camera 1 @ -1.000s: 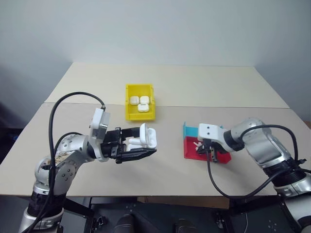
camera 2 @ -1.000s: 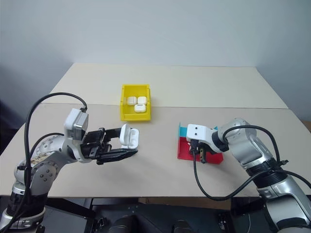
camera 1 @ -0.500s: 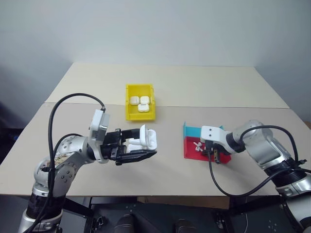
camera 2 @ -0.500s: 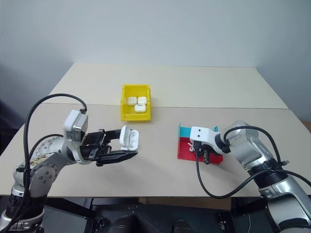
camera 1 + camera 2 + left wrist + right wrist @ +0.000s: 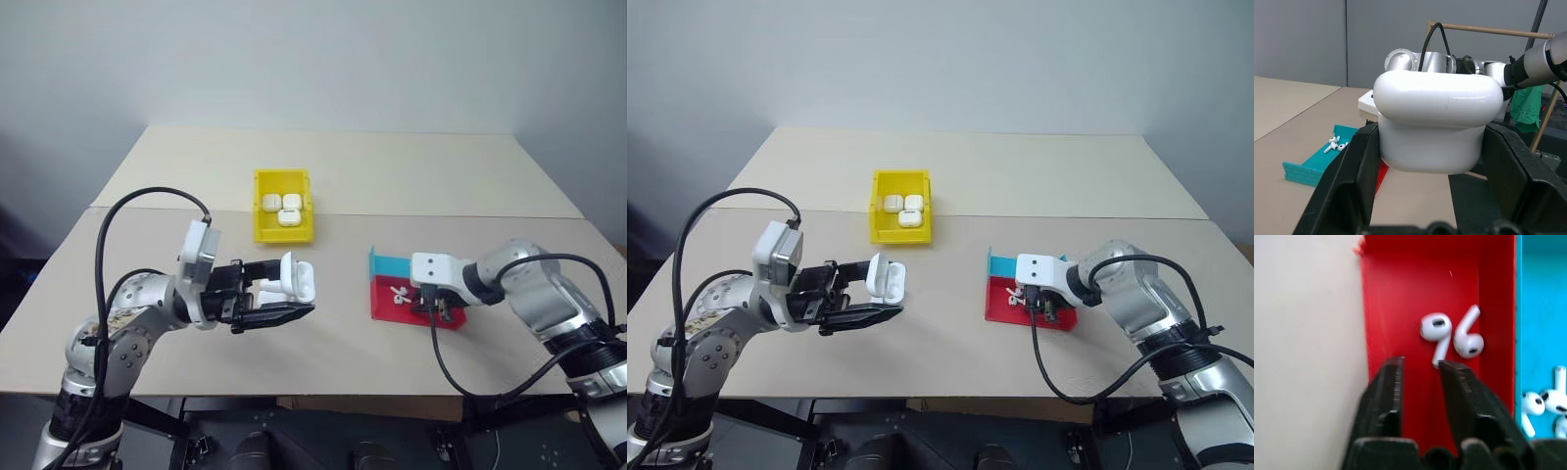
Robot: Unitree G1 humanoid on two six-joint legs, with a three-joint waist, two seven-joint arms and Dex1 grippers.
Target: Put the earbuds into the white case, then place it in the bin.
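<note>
The left pincer clamps the white case between its two black fingers, the lid standing open. Beyond it on the tan desk lies the teal tray with a few earbuds, a strip of red tray beside it.

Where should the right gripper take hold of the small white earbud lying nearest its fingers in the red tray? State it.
Judging from the right wrist view, grip the stem of the nearer earbud, descending from above. It lies flat on the red tray, stem toward the right gripper, rounded head away; the second earbud crowds the head side.
</note>
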